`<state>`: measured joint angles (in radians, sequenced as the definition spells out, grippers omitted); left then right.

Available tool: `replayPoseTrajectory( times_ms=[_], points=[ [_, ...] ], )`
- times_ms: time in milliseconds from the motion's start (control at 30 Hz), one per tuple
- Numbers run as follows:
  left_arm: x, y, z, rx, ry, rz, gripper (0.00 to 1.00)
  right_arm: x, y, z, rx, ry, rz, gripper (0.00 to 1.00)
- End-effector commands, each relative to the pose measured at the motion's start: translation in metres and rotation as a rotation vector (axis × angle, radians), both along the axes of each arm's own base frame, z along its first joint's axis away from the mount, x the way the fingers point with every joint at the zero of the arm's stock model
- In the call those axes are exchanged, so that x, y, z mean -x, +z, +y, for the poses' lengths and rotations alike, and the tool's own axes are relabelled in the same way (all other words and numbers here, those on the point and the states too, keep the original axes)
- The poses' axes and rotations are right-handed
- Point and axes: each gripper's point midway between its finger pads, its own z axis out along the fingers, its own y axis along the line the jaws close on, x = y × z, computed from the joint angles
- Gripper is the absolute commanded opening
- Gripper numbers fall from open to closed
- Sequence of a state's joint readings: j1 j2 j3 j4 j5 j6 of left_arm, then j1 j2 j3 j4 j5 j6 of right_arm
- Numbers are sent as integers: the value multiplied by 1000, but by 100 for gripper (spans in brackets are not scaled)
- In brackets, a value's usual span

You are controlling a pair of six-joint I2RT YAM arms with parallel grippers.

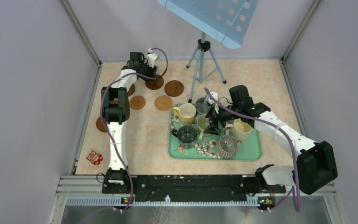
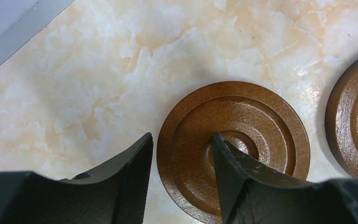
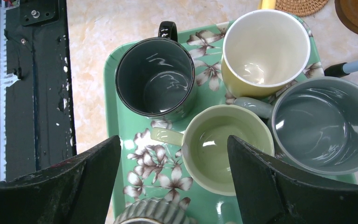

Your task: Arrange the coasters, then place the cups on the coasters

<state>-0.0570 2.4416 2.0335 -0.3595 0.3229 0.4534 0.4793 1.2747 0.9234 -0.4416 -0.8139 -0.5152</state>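
While I am arranging coasters (image 1: pixel 174 87) at the worktop's (image 1: pixel 144 140) far-left corner, left gripper (image 2: pixel 182 140) open astride one, right gripper (image 3: pixel 173 140) is hovering open over unplaced cups (image 3: pixel 154 77).

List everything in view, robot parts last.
coasters: at least six, brown, far left, four partly hidden
mugs: at least six, yellow, grey, pale green, dark, cream, ribbed grey, on the tray
tray: one, green floral, centre-right
tripod: one, grey, rear, carrying a blue perforated panel
small object: one, red and white, near left
left claw: black, straddling one coaster's rim
right claw: black, open above the pale green mug
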Motion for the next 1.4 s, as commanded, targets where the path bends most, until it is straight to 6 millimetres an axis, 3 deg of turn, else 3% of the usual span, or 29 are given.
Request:
replayPoseTrajectory(
  times_ms=[0,533,667,733,833,900,1033,1133,1367],
  points=[
    [-1,-9,0,-6,13,19,57,-2,4,3,-21,23,-36,83],
    [-29,-10,6,-28,59,-39,64,-3,0,4,-14,22,-23,83],
    [-29,27,-1,18,43,-84,68,-3,1,4,-16,21,-23,83],
    [-26,60,-4,43,31,-137,70,-3,2,4,-19,22,-25,83],
    [-16,97,-9,67,6,-200,74,-2,2,4,-20,24,-22,83],
    [-6,111,-14,81,-18,-204,75,-1,4,5,-25,26,-23,83],
    [19,113,-28,123,-84,-162,78,-1,5,5,-30,28,-23,83],
    [39,104,-46,139,-140,-120,78,-1,6,5,-32,28,-27,83],
    [57,76,-75,122,-185,-53,78,-1,7,4,-30,24,-34,83]
  ],
)
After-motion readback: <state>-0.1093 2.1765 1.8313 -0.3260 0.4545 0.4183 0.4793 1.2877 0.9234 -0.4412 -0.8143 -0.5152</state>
